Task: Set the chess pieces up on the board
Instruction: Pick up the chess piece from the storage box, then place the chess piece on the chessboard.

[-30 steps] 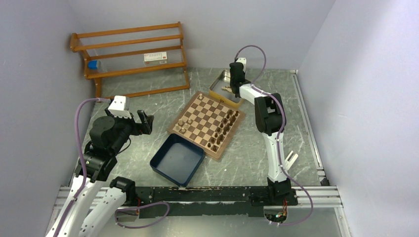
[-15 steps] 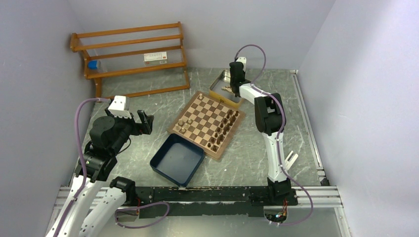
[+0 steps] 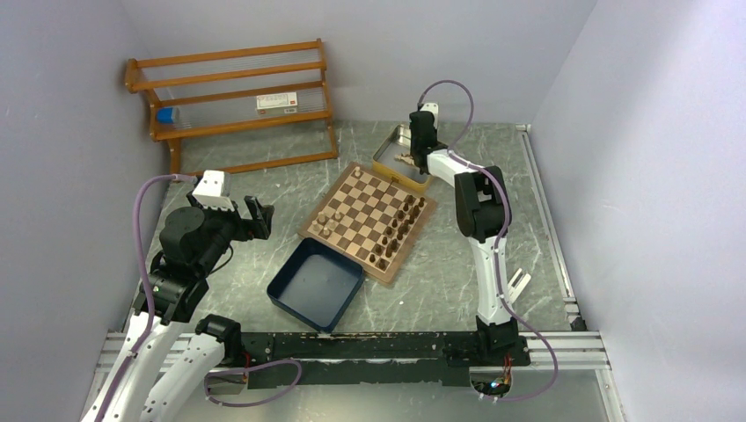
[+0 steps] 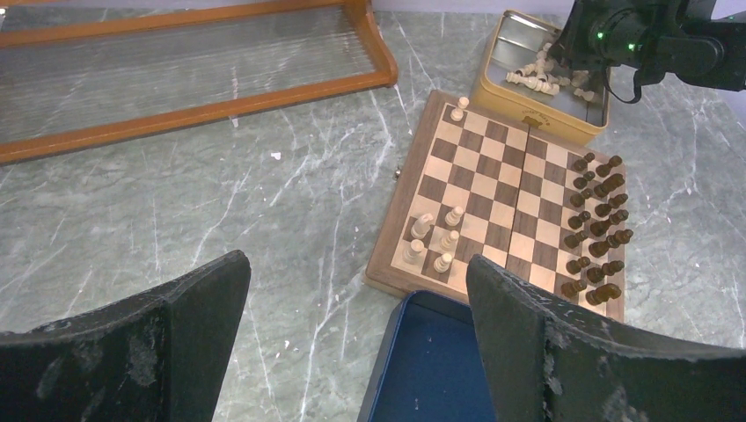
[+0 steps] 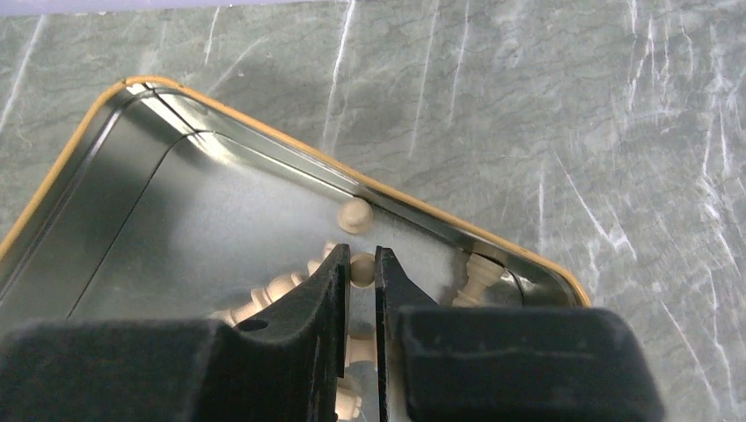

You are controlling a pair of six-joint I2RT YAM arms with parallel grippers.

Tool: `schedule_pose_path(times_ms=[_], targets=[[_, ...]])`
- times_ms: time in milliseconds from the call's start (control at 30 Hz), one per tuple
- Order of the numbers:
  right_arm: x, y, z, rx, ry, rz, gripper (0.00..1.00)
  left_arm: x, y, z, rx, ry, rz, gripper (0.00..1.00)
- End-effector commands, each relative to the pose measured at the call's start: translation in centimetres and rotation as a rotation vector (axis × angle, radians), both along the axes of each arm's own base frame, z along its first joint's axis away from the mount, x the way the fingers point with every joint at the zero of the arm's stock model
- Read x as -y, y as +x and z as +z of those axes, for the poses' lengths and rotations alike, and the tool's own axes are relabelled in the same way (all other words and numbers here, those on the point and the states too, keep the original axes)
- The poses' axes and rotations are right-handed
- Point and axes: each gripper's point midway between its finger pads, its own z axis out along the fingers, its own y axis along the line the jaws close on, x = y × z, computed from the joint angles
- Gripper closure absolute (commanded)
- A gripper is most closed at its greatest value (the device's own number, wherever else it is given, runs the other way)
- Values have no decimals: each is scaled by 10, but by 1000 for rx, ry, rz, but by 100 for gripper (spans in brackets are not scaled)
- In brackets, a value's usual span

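Tan wood between black pads: right gripper (image 5: pixel 361 255) has its jaws almost together, pinching the round head of a light tan piece (image 5: pixel 362 268) inside the metal tin (image 5: pixel 106 220). Loose tan pieces (image 5: pixel 273 290) lie on the tin floor just beside the fingers. The tin sits against the far edge of the chessboard (image 4: pixel 501 193). On the board, dark pieces (image 4: pixel 598 220) stand in two rows along one side, with a few tan ones (image 4: pixel 433 239) opposite. Left gripper (image 4: pixel 356 264) is spread wide and empty, held above the table left of the board, near the blue tray (image 4: pixel 431 369).
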Motion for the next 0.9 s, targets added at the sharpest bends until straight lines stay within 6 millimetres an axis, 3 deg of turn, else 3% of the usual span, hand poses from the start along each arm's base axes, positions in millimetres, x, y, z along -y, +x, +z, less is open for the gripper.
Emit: schedule_pose_path(times_ms=[0,500,867], targets=[[0,-3,33,42,2,16,90,2,1,2,12,-10,-13,3],[-11,-26,68,72,29,74,90,2,2,1,7,-6,-9,3],[-60,-78,111,123,30,194,90,1,2,1,7,-7,-4,3]])
